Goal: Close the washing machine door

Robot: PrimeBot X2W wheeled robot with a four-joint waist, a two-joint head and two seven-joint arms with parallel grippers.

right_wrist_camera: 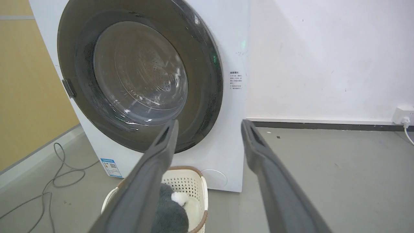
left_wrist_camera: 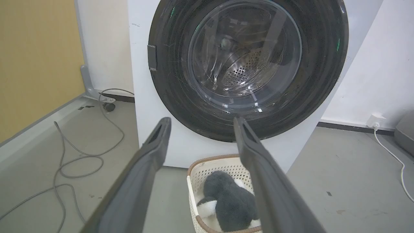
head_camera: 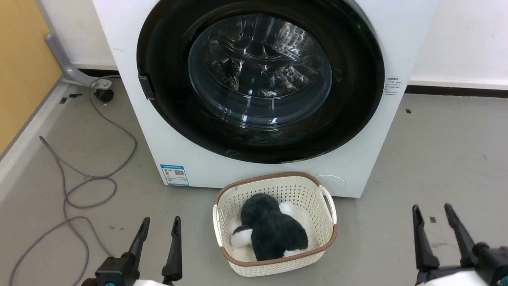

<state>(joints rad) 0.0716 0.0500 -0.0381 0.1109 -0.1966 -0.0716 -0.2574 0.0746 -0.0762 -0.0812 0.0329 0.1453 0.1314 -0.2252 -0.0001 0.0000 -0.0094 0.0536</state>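
Currently: washing machine door point(head_camera: 260, 77) sits flush against the front of the washing machine point(head_camera: 158, 139), with the glossy black ring facing out and the perforated drum visible through the centre glass. Left gripper point(head_camera: 162, 219) is low at lower left of the head view, fingers spread apart and released. Right gripper point(head_camera: 431, 206) is at lower right, likewise spread and holding nothing. Both are well apart from the door. Cream basket point(head_camera: 274, 179) stands on the floor just in front of the machine and holds a dark grey and white plush toy point(head_camera: 274, 232). Grey cable point(head_camera: 79, 174) loops on the floor to the left.
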